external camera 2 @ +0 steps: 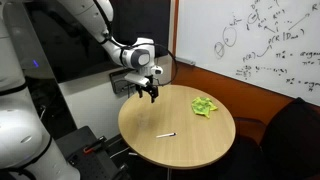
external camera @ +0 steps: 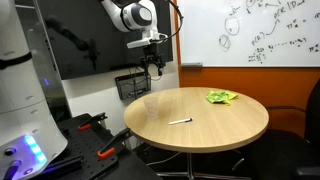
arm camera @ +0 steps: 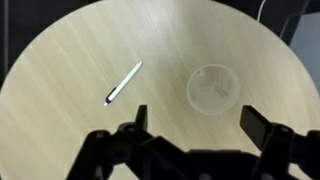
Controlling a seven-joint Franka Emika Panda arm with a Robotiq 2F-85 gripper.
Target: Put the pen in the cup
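A white pen with a dark tip lies on the round wooden table (arm camera: 60,100), seen in the wrist view (arm camera: 124,83) and in both exterior views (external camera: 181,121) (external camera 2: 166,134). A clear plastic cup (arm camera: 213,87) stands upright to the right of the pen in the wrist view; it shows faintly in an exterior view (external camera: 150,104) near the table's edge. My gripper (arm camera: 197,125) hangs well above the table, open and empty, with its fingers on either side of the cup's image. It also shows in both exterior views (external camera: 153,68) (external camera 2: 148,92).
A crumpled green object (external camera: 222,97) (external camera 2: 205,106) lies on the far side of the table. A whiteboard (external camera: 250,30) hangs behind. A wire basket (external camera: 130,85) and black and red tools (external camera: 95,125) sit beside the table.
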